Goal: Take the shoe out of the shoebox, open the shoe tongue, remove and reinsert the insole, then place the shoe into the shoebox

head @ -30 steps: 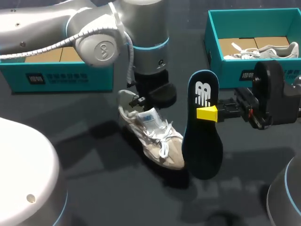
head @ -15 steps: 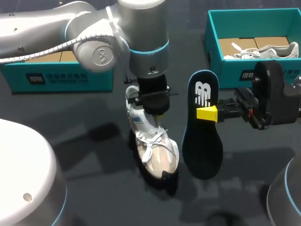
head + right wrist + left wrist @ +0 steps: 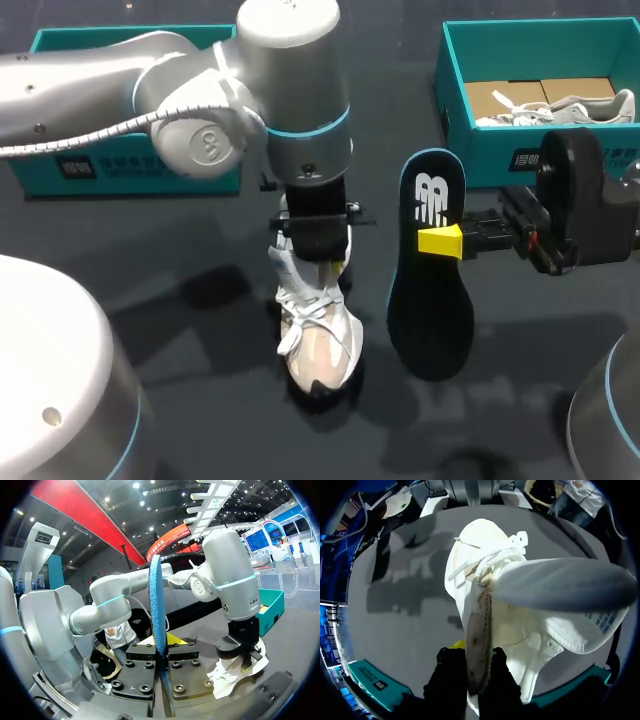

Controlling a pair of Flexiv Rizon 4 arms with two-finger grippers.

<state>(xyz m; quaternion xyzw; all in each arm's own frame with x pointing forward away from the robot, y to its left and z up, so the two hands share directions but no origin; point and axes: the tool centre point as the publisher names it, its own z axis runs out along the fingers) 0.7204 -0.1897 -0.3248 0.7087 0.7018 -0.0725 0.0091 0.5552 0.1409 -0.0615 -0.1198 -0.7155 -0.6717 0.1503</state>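
Left gripper (image 3: 313,240) stays clamped on the heel collar of the shoe (image 3: 318,340). In 1 second the shoe has swung from lying diagonally to pointing its toe at the table's near edge. Right gripper (image 3: 447,241), unmoved, has its 2 fingers closed on the upright insole (image 3: 430,300), just beside the shoe.

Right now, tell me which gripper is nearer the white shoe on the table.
Left. The left gripper is shut on the shoe at its heel collar. The right gripper holds the insole upright beside the shoe, apart from it.
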